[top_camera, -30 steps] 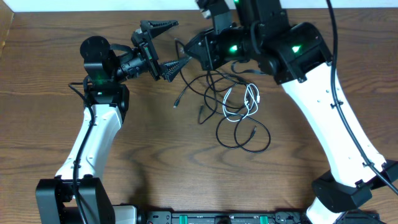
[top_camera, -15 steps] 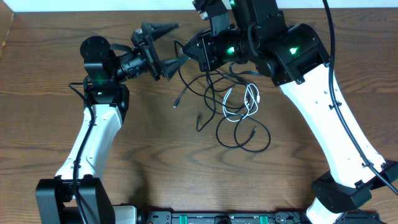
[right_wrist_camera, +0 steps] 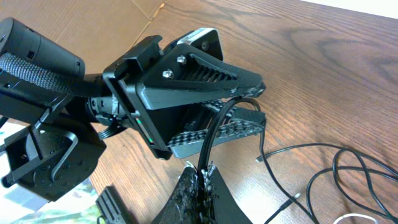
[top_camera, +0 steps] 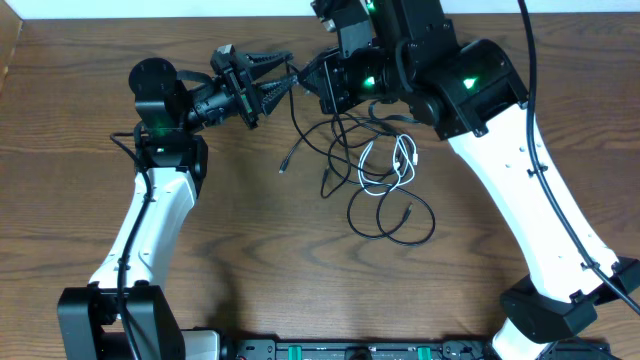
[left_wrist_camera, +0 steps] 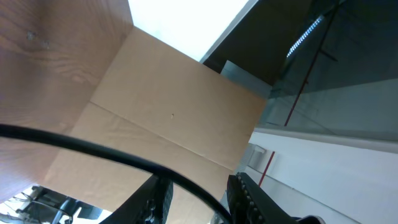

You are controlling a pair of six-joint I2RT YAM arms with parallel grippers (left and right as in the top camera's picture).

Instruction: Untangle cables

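Above table's far side, right gripper (right_wrist_camera: 202,175) pinches black cable (right_wrist_camera: 209,138), jaws fully together. Left gripper (top_camera: 291,71) jaws part-open, straddling same strand, apparently not gripping. Clamp that strand only; draw apart slowly from tangle (top_camera: 378,195); watch white cable (top_camera: 386,166).

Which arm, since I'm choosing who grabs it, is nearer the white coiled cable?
Right. The right arm passes just beside the white cable; the left arm stands well off to its left.
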